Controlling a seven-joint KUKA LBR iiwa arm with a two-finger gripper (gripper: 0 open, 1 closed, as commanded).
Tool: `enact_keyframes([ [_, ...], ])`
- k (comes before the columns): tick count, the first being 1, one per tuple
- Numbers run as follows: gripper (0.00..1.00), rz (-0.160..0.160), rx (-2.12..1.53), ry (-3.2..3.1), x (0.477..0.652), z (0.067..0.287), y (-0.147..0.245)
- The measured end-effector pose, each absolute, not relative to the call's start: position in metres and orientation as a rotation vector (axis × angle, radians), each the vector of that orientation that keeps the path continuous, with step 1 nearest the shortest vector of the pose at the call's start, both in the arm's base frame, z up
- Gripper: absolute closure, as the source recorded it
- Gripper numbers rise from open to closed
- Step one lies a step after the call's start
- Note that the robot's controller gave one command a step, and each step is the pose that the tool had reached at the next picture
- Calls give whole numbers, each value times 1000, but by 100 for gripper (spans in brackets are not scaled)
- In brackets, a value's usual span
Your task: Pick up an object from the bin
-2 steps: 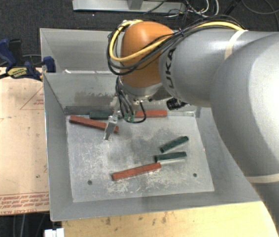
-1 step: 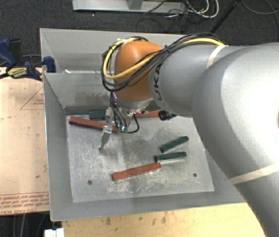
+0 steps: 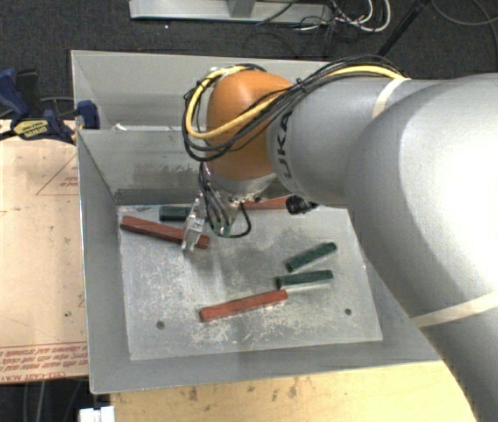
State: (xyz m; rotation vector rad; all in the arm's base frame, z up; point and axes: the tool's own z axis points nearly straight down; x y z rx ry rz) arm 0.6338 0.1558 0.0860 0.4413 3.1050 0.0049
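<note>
My gripper [image 3: 195, 233] hangs below the orange wrist cover at the bin's back left. Its tip is at the right end of a red-brown stick [image 3: 150, 228] that lies flat and points left; whether it touches the stick I cannot tell. A short dark green block [image 3: 174, 211] lies just behind that stick, left of the gripper. Another red-brown piece [image 3: 269, 204] pokes out to the right, partly hidden by the arm.
A second long red-brown stick [image 3: 243, 305] lies near the front middle of the bin floor. Two dark green sticks [image 3: 311, 255] [image 3: 303, 279] lie right of centre. The large grey arm covers the bin's right side.
</note>
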Motion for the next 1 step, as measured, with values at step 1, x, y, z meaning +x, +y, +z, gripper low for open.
enact_keyframes([
  [1, 100, 5, 441, 3105, 634, 86, 156],
])
